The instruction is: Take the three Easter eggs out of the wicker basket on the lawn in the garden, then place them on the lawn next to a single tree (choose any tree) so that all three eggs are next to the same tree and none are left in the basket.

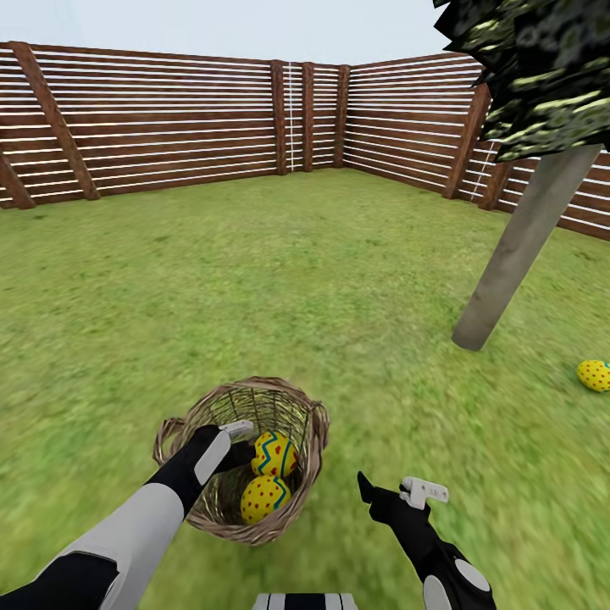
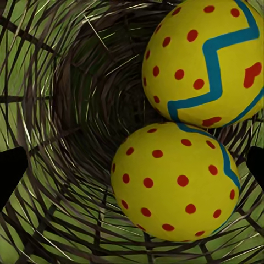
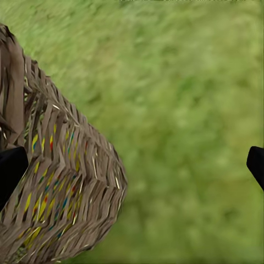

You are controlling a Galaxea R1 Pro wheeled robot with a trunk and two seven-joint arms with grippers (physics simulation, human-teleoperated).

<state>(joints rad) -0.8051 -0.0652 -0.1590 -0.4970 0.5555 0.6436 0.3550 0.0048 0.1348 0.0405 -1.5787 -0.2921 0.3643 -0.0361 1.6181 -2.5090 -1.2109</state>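
Observation:
Two Easter eggs lie in the wicker basket [image 1: 307, 470] on the lawn [image 1: 280, 280]: one egg [image 1: 274, 453] with a blue zigzag above a dotted egg [image 1: 263, 498]. My left gripper [image 1: 244, 442] reaches into the basket, open, beside the upper egg. From the left wrist camera both eggs loom close, the zigzag egg [image 2: 203, 60] and the dotted egg [image 2: 173, 181], with dark fingertips [image 2: 10, 173] wide apart. A third egg [image 1: 595, 374] rests on the grass right of the tree [image 1: 517, 254]. My right gripper [image 1: 396, 493] hangs open just right of the basket [image 3: 60, 187].
A brown slatted fence [image 1: 169, 123] rings the lawn at the back and right. The tree's pale trunk leans up into dark foliage [image 1: 542, 68] at the upper right. Open grass stretches between the basket and the trunk.

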